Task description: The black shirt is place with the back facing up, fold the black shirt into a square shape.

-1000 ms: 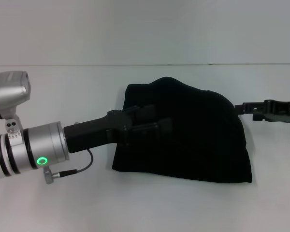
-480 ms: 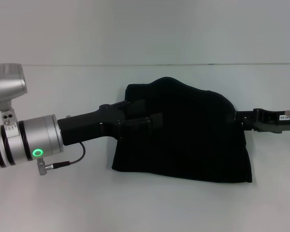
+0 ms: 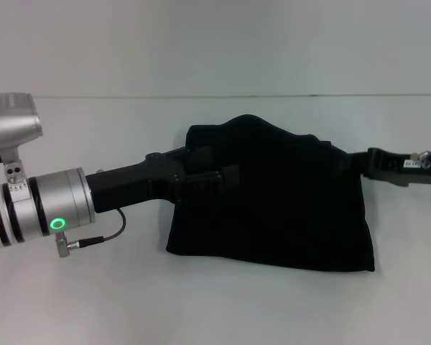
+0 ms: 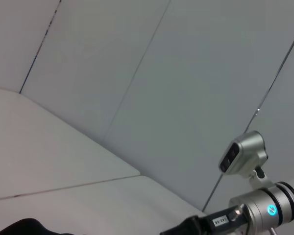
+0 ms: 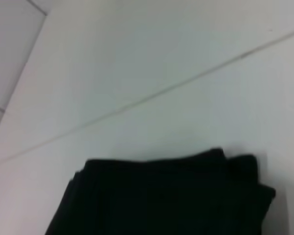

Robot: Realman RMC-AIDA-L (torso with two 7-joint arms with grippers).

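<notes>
Two claws flank the folded black shirt (image 3: 273, 201) — left claw (image 3: 212, 176) over its left part, right claw (image 3: 363, 164) at its right edge, likely squaring it — grips unreadable.

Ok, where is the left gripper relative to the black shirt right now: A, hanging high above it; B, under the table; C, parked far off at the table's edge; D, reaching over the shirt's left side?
D: in the head view the left gripper lies over the left part of the folded black shirt.
</notes>
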